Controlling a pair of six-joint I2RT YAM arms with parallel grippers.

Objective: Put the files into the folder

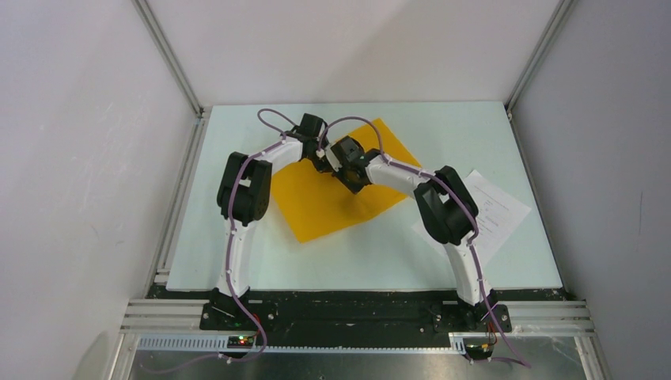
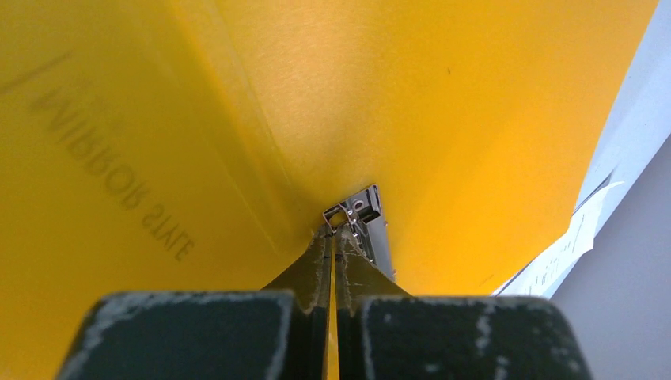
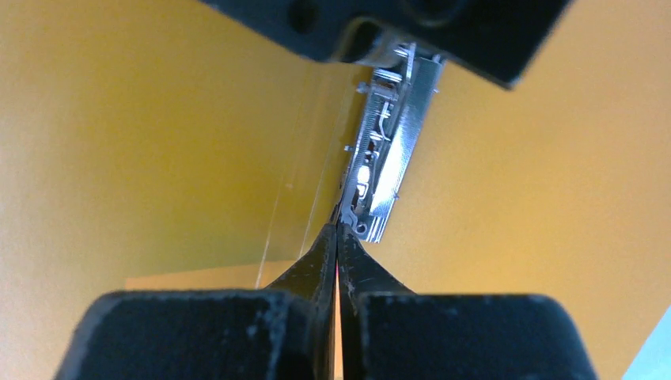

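The orange-yellow folder lies open on the table, slanted. A metal clip runs along its inner fold and also shows in the right wrist view. My left gripper is shut, with its tips against the near end of the clip. My right gripper is shut, with its tips at the other end of the clip. The two grippers face each other. The files, white printed sheets, lie to the right of the folder, partly under my right arm. Their edge shows in the left wrist view.
The pale table is walled by white panels on the left, back and right. The left gripper's black body hangs just above the right gripper's tips.
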